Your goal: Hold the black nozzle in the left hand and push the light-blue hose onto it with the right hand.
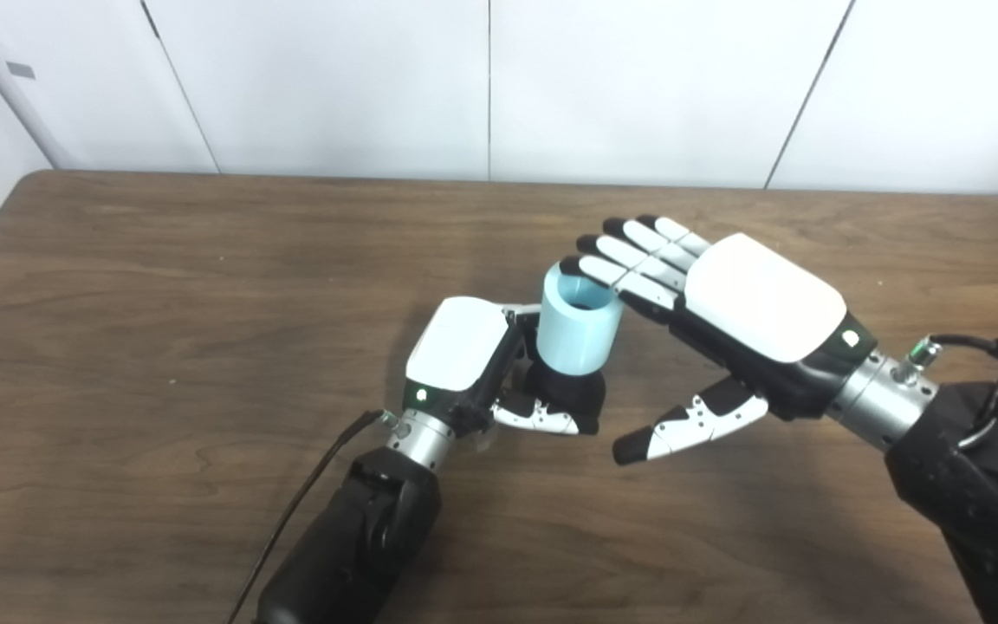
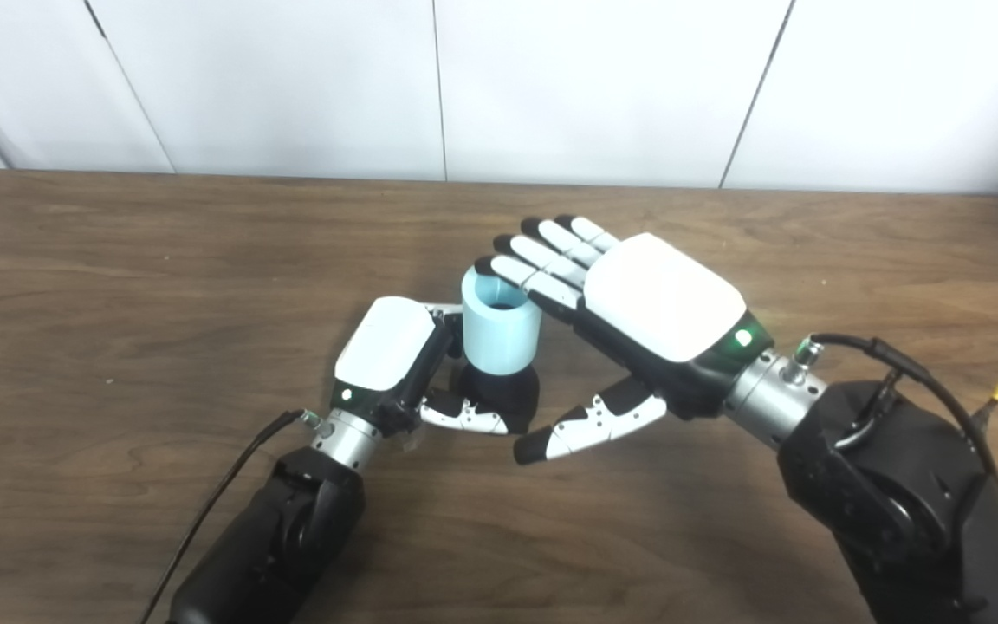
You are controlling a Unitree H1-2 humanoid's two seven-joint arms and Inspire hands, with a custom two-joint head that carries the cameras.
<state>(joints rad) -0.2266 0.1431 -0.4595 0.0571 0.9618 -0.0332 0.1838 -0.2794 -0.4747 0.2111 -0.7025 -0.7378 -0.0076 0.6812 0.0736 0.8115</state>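
My left hand [image 1: 473, 364] is shut on the black nozzle [image 1: 570, 392], gripping its dark base just above the table. The light-blue hose [image 1: 579, 325], a short wide tube with its open end up, sits upright on top of the nozzle. My right hand [image 1: 724, 321] is open, fingers spread flat. Its fingertips [image 1: 586, 269] rest against the hose's top rim from the right, and its thumb [image 1: 681, 429] hangs free below, apart from the nozzle. The same shows in the right eye view, with the hose [image 2: 501, 329] and the right hand [image 2: 638, 312].
The brown wooden table [image 1: 161, 303] stretches around both hands. A white panelled wall [image 1: 499, 78] stands behind its far edge. Black cables run along both forearms [image 2: 880, 364].
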